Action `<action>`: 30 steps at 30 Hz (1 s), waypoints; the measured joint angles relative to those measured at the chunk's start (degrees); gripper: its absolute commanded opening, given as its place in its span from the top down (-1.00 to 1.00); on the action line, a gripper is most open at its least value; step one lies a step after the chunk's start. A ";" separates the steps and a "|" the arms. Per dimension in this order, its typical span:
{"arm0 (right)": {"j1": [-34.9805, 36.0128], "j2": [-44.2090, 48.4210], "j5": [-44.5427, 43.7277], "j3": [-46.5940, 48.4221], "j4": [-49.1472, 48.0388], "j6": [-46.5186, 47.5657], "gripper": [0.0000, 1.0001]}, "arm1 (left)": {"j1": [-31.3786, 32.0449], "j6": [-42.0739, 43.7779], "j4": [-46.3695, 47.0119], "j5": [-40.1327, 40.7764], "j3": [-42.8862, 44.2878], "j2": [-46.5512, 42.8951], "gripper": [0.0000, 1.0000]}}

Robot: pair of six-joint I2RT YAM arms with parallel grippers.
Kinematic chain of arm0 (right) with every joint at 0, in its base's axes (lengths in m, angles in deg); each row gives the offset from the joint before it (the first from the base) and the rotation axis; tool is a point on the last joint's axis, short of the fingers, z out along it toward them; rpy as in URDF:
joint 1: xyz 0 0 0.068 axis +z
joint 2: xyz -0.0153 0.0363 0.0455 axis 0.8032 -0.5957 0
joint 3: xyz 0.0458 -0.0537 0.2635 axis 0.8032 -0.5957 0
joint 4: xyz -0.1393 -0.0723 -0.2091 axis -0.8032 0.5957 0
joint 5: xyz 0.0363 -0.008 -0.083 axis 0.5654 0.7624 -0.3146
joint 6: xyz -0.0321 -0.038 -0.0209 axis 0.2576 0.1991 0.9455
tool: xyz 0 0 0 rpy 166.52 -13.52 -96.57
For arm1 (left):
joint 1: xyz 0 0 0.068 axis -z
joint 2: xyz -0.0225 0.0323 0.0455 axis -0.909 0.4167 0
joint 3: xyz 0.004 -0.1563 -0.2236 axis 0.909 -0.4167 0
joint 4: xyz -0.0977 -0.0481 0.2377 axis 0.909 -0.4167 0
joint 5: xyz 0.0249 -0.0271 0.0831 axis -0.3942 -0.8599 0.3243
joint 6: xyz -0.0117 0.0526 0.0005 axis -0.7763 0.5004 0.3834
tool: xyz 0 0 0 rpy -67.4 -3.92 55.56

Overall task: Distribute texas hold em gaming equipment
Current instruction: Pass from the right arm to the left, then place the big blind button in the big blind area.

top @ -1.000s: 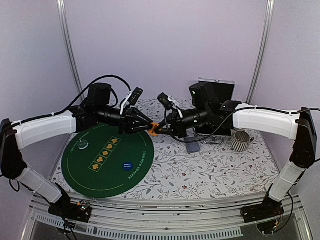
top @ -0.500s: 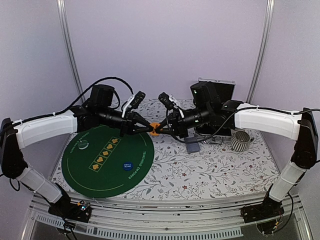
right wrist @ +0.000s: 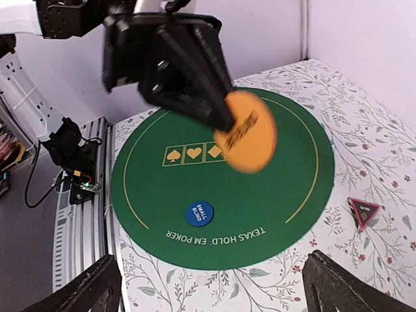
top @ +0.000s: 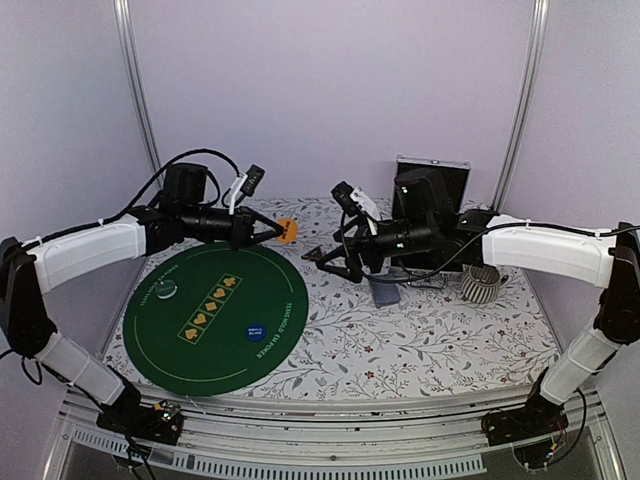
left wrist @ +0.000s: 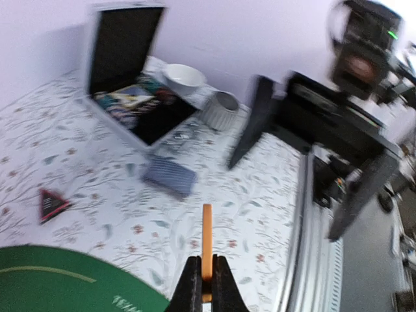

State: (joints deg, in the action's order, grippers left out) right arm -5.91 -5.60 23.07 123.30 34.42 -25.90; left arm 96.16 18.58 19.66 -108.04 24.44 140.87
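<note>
My left gripper [top: 274, 233] is shut on an orange disc [top: 287, 232], held on edge in the air above the far rim of the green round mat [top: 190, 355]. In the left wrist view the orange disc [left wrist: 207, 237] stands upright between the closed fingers [left wrist: 192, 286]. My right gripper [top: 328, 262] hangs open and empty to the right of the disc, apart from it. In the right wrist view the orange disc [right wrist: 246, 140] floats over the mat, on which a blue disc [right wrist: 199, 214] lies. A grey-blue deck of cards [top: 385, 293] and a red-edged triangular marker [right wrist: 364, 211] lie on the floral cloth.
A silver-and-black case [top: 432, 182] stands open at the back right, with a ribbed cup [top: 483, 283] beside it and a white bowl [left wrist: 183, 78] behind. A small chip [top: 165, 290] lies on the mat's left part. Metal rails run along the table's near edge.
The right gripper has let go of the orange disc, opened wide and drawn back to the right. The left gripper, shut on the disc, has carried it left.
</note>
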 measured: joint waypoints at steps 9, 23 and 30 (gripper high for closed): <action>-1.81 4.79 -7.17 -5.20 -1.64 -4.24 -0.98 | -18.27 -11.61 1.79 8.24 0.00 12.35 1.00; -1.81 4.57 -11.41 -6.60 -1.57 -6.27 -0.98 | -20.50 -14.69 2.89 9.66 4.76 27.54 1.00; -1.81 3.98 -12.20 -6.60 -1.51 -6.40 -0.98 | -21.18 -15.06 3.43 8.59 5.31 33.94 1.00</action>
State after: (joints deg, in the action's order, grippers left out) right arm -7.72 -1.62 10.88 116.69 32.91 -32.30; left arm 74.98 3.52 23.09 -99.45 29.75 174.82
